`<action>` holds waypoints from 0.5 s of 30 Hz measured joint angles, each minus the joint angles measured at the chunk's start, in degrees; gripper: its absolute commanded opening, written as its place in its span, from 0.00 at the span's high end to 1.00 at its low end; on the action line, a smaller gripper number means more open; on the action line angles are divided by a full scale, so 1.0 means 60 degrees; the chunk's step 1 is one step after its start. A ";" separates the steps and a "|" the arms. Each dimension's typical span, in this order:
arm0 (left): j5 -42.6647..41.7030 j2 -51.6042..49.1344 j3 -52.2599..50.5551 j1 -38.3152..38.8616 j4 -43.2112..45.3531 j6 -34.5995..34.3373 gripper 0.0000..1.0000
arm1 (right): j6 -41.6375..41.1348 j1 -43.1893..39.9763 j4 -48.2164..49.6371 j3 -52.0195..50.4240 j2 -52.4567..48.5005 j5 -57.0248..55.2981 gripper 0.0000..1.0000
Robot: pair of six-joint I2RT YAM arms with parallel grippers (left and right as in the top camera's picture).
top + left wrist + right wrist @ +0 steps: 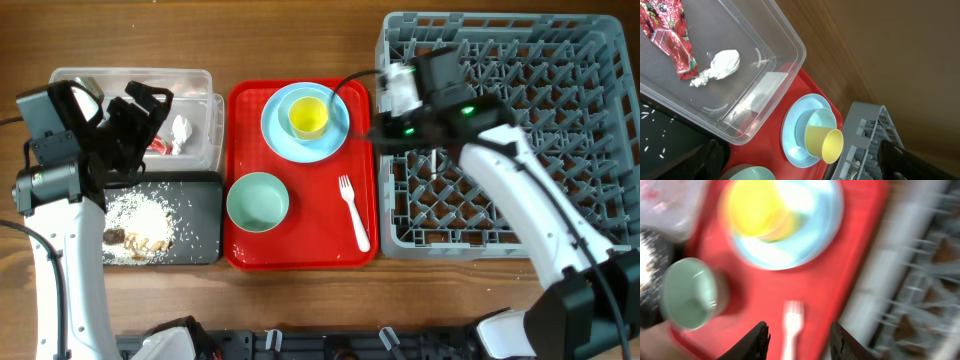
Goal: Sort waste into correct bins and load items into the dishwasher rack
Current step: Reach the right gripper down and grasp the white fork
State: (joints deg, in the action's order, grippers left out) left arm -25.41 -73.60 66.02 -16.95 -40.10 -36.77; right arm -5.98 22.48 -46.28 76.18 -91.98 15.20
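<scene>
The clear tub (pixel 130 74) holds the red wrapper (pixel 160 145) and the white tissue (pixel 181 128); both also show in the left wrist view, wrapper (pixel 670 35) and tissue (pixel 722 65). The black tray (pixel 205 215) holds rice scraps (pixel 140 215). The blue plate (pixel 280 140) carries the blue bowl (pixel 290 100) with the yellow cup (pixel 308 117) in it. The green bowl (pixel 257 202) and white fork (pixel 354 212) lie nearby. My left gripper (pixel 150 110) is open and empty over the tub. My right gripper (pixel 801 340) is open and empty above the rack's left edge. I cannot make out the spoon.
The plate, bowls and fork sit on a flat red serving tray (pixel 310 240) between the bins and the grey dishwasher rack (pixel 500 60). The right arm reaches across the rack's left part. The right wrist view is blurred by motion.
</scene>
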 measured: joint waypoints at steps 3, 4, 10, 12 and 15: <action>0.0000 0.0000 0.0000 0.0000 0.0000 0.0000 0.00 | -0.0408 0.1045 -0.0011 0.0004 0.0004 -0.0324 0.59; 0.0000 0.0000 0.0000 0.0000 0.0000 0.0000 0.00 | -0.0630 0.1475 -0.0011 0.0004 0.0004 -0.0623 0.60; 0.0000 0.0000 0.0000 0.0000 0.0000 0.0000 0.00 | -0.2000 0.3100 -0.0361 -0.0036 -0.0240 -0.2320 0.63; -0.0004 0.0000 0.0000 0.0000 0.0000 0.0000 0.00 | -0.2481 0.3351 -0.0426 -0.0222 -0.0466 -0.2878 0.63; 0.0000 0.0000 0.0000 0.0000 0.0000 0.0000 0.00 | -0.2940 0.3515 -0.0430 -0.0645 -0.0885 -0.3355 0.63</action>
State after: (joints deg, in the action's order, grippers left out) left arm -25.41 -73.60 66.02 -16.95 -40.10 -36.77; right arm -23.62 43.57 -48.86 72.31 -97.30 -4.93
